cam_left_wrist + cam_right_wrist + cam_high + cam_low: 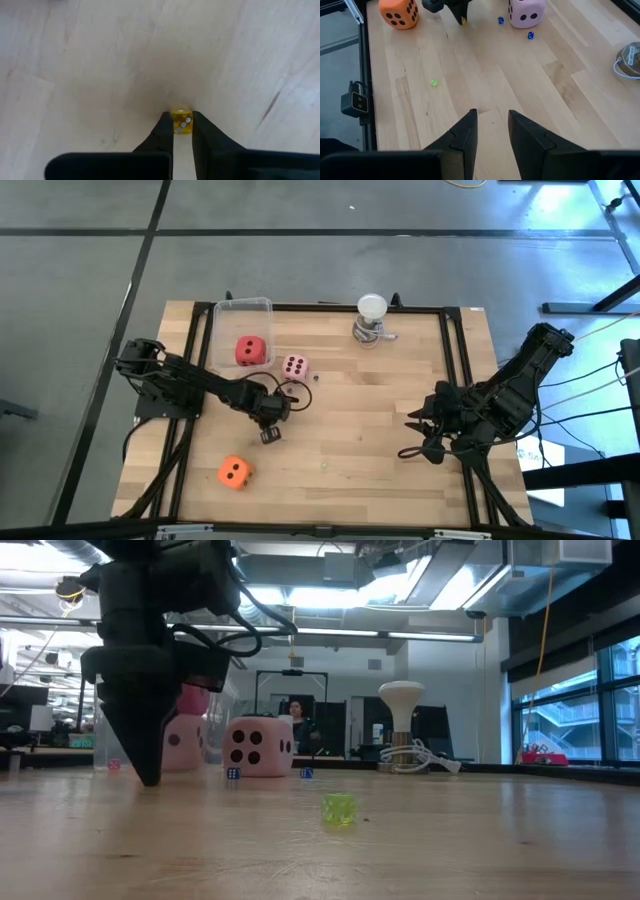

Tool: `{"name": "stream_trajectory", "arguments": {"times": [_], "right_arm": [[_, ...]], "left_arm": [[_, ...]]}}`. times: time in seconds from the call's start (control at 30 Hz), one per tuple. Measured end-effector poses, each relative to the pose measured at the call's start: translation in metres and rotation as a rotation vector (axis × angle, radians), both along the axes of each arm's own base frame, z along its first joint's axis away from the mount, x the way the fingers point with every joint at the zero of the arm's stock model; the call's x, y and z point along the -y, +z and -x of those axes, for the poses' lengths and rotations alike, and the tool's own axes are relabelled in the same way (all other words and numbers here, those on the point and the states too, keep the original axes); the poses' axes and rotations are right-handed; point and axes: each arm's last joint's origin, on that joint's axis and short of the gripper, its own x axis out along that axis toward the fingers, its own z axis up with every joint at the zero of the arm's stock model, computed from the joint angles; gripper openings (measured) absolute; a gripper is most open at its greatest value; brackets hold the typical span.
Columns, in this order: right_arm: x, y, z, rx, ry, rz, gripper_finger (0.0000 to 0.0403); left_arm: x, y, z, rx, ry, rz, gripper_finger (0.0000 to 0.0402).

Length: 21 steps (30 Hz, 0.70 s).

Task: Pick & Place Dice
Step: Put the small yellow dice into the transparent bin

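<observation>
My left gripper [270, 435] points down at the table's left middle, shut on a small yellow die [181, 122]. A red die [251, 350] lies in a clear container [240, 305] at the far left. Next to it a pale pink die [294, 367] rests on the wood, and an orange die [233, 471] sits near the front left. A small green die [434, 82] and two small blue dice [500, 20] [530, 35] lie loose on the table. My right gripper [492, 125] hangs open above the table's right side, holding nothing. My left gripper pinches the small yellow die by two opposite sides [175, 125] between its two fingertips [165, 125], only at their free ends. The fingers come from above, pointing steeply down. The tips stand at the tabletop [150, 778]; I cannot tell whether the die is clear of the wood.
A white round-topped object on a metal base [371, 318] with a cable stands at the far middle. A black frame [455, 350] runs around the wooden table. Bare wood lies between the two arms.
</observation>
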Motion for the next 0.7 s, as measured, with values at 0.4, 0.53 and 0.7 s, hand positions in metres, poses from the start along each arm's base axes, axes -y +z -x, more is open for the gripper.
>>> {"name": "stream_trajectory", "arguments": {"times": [0.4, 0.53, 0.7], "right_arm": [[0.000, 0.000, 0.000, 0.000, 0.000, 0.000, 0.0110], [0.000, 0.000, 0.000, 0.000, 0.000, 0.000, 0.0110], [0.000, 0.000, 0.000, -0.001, 0.002, 0.002, 0.0110]], "left_arm": [[0.006, 0.029, -0.024, 0.142, -0.080, 0.060, 0.0010], [0.005, 0.052, -0.039, 0.245, -0.112, -0.003, 0.0010], [-0.003, 0.091, -0.059, 0.383, -0.118, -0.116, 0.0010]]}}
